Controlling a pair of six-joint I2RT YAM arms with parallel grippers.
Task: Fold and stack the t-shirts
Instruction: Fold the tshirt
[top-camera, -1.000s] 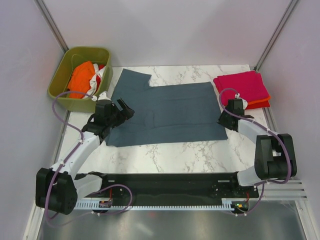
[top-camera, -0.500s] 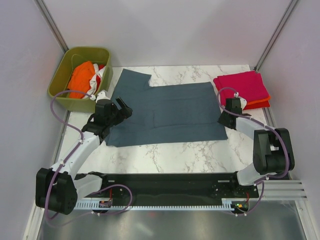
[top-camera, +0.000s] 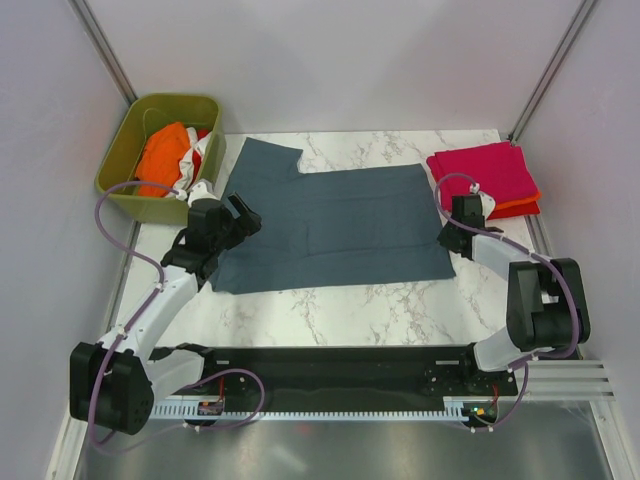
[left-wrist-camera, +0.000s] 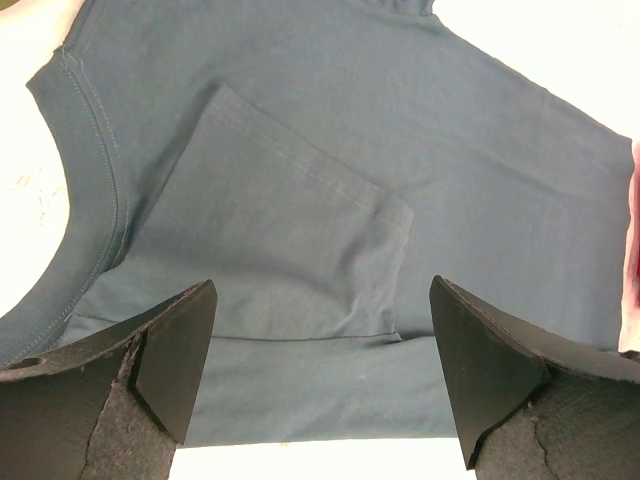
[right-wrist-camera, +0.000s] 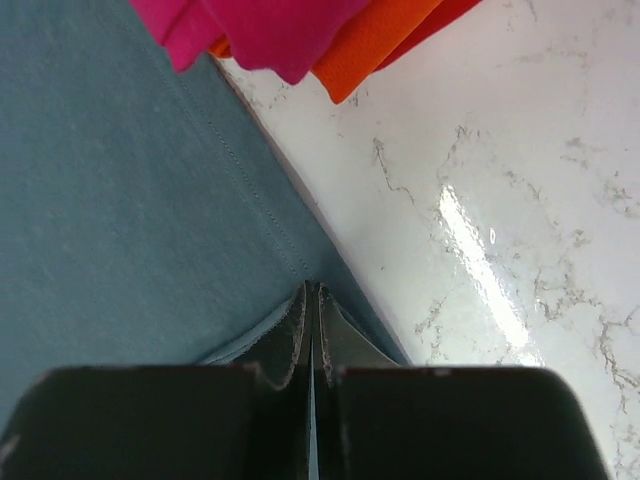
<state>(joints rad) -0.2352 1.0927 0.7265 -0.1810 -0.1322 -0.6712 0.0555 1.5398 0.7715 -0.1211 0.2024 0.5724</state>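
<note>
The slate blue-grey t-shirt (top-camera: 330, 225) lies spread flat on the middle of the counter (top-camera: 350, 300). The right hand (right-wrist-camera: 312, 300) is closed, pinching the shirt's right edge, near the folded magenta-pink t-shirt (top-camera: 485, 170). The left hand (left-wrist-camera: 320, 340) hangs wide open over the shirt's left end.

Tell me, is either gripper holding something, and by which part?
The right gripper is shut on the grey shirt, pinching its hem. The left gripper is open over the shirt and holds nothing.
</note>
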